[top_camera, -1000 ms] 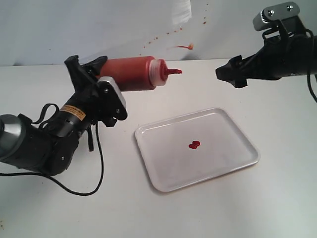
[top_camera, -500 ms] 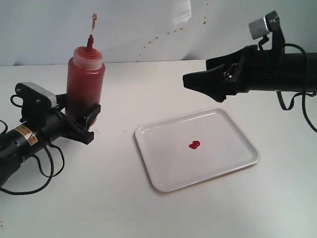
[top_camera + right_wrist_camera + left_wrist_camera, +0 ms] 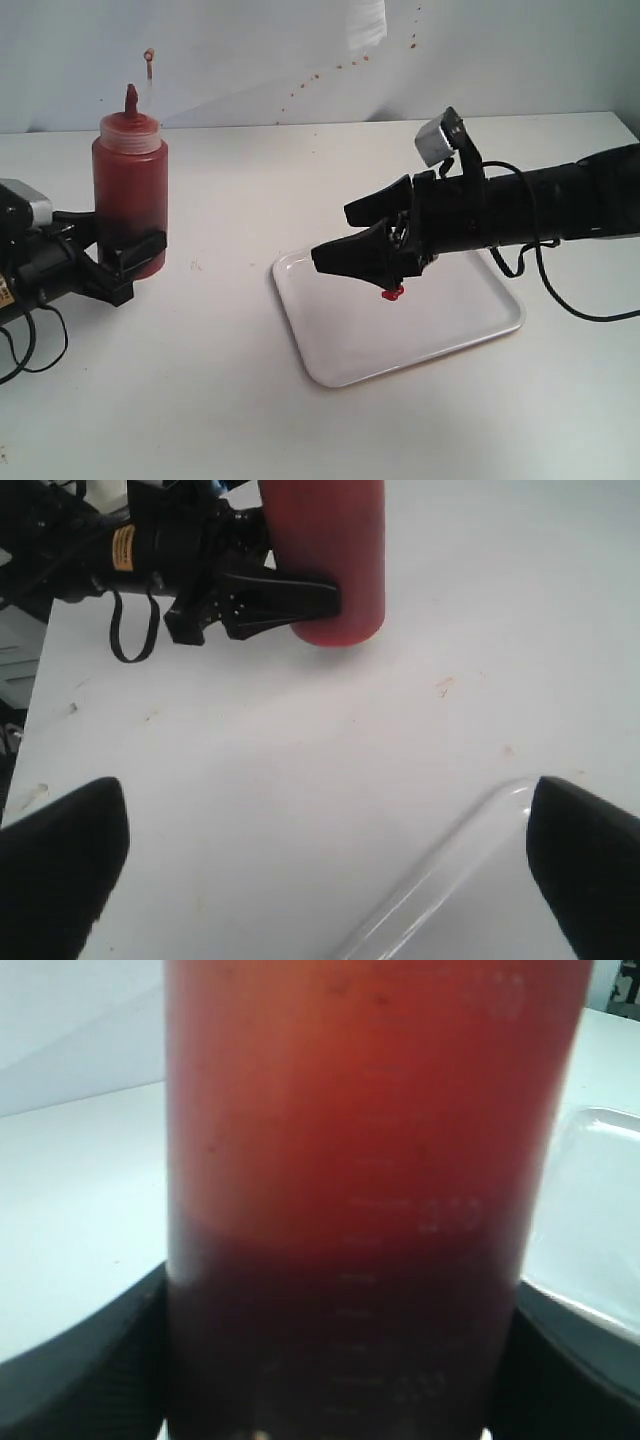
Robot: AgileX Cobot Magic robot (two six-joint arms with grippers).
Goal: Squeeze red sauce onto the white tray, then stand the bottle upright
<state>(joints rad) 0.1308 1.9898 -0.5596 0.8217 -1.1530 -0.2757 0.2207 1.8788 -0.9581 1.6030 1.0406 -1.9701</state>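
The bottle [image 3: 130,190] stands upright at the left with its base just over the table, red nozzle up and the tip cap dangling above. My left gripper [image 3: 130,265] is shut on its lower body. In the left wrist view the bottle [image 3: 370,1210] fills the picture between the dark fingers [image 3: 90,1360]. The white tray [image 3: 400,345] lies at centre right. Its red sauce [image 3: 392,293] blob shows only partly under my right gripper [image 3: 350,242], which hangs open and empty over the tray's left part. The right wrist view shows the bottle [image 3: 335,560], the tray's rim [image 3: 470,850] and the right gripper [image 3: 325,870].
Small red specks dot the back wall [image 3: 330,70] and a few faint marks lie on the white table [image 3: 195,265]. The left arm's black cable [image 3: 30,350] trails over the table at the far left.
The bottle went from lying sideways in the air to upright, then moved left and down towards the table. The right arm reached left and lower, over the tray.
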